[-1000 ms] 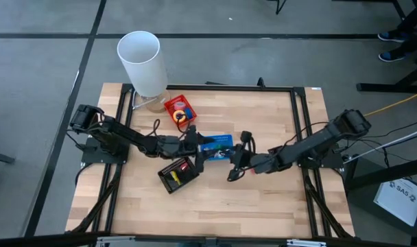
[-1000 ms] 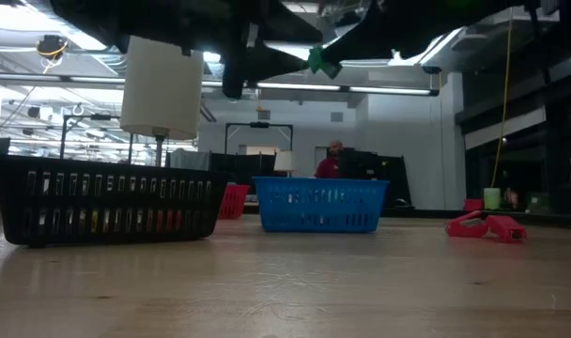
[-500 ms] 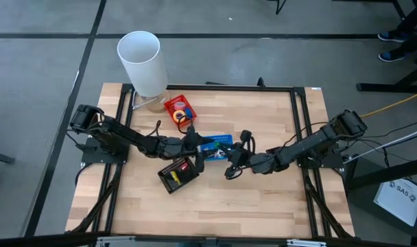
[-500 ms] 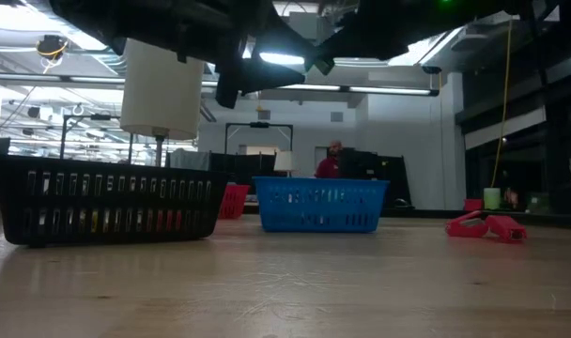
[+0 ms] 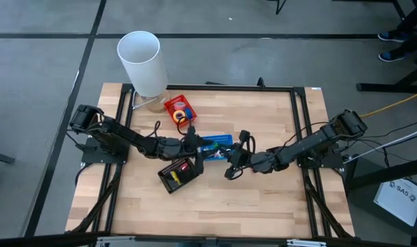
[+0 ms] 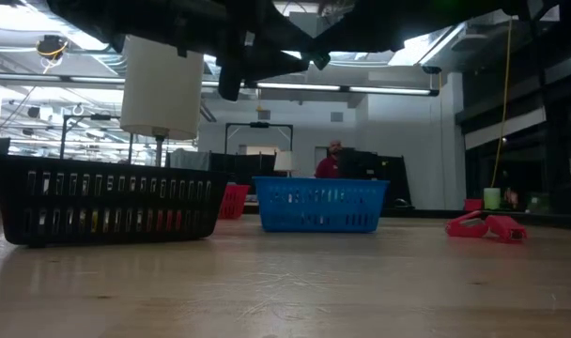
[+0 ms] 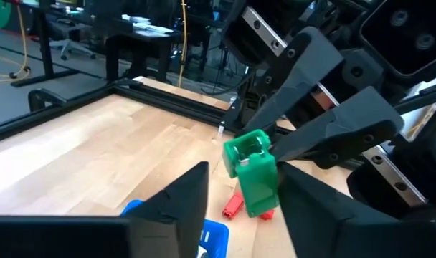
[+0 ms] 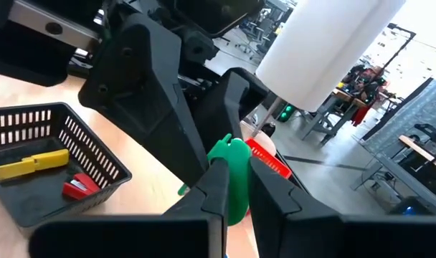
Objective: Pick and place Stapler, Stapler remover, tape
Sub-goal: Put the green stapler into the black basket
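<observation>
- Green plastic: a small green stapler (image 7: 252, 172) sits clamped between the fingers of the right gripper (image 5: 230, 165), raised above the blue basket (image 5: 215, 147).
- The left gripper (image 5: 197, 152) faces the right gripper across the blue basket; its fingers (image 7: 176, 204) stand apart, with the stapler just ahead of them and not touched.
- The blue basket sits at the centre of the wooden table (image 5: 263, 206).
- A black basket (image 5: 177, 174) lies near and to the left of it, holding a yellow piece (image 8: 31, 163) and a red piece (image 8: 78, 186).
- A red basket (image 5: 179, 110) lies farther back, holding the tape (image 5: 182, 114): small coloured rolls.
- A white cylinder (image 5: 141, 62) stands at the far left corner.
- In the low view a red stapler remover (image 6: 486, 226) lies on the table, well apart from the baskets.
</observation>
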Controlling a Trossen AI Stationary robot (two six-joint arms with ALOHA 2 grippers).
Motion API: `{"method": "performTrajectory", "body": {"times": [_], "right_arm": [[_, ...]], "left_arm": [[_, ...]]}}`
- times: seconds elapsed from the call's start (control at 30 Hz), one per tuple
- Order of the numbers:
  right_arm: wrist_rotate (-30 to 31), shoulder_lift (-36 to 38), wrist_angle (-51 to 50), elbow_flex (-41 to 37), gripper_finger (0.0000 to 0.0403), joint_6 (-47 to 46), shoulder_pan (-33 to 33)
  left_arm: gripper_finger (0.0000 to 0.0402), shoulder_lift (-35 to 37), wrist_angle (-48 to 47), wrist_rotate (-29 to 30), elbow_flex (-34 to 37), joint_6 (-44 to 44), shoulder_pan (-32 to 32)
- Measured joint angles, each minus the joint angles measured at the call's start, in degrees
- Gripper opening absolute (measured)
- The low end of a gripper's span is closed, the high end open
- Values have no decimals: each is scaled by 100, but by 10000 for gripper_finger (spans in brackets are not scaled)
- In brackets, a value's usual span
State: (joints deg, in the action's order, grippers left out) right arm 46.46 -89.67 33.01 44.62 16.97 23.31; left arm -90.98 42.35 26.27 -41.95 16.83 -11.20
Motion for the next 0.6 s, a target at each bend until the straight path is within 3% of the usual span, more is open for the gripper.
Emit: {"method": "performTrajectory", "body": {"times": [0.3,0.6], "right_arm": [[-1,0,2,2,36,-165,4],[1,0,4,2,38,-267,4]], "left_arm": [[63,2,-57,-34,2,-24,0],[60,2,-90,-7,0,-108,0]]}}
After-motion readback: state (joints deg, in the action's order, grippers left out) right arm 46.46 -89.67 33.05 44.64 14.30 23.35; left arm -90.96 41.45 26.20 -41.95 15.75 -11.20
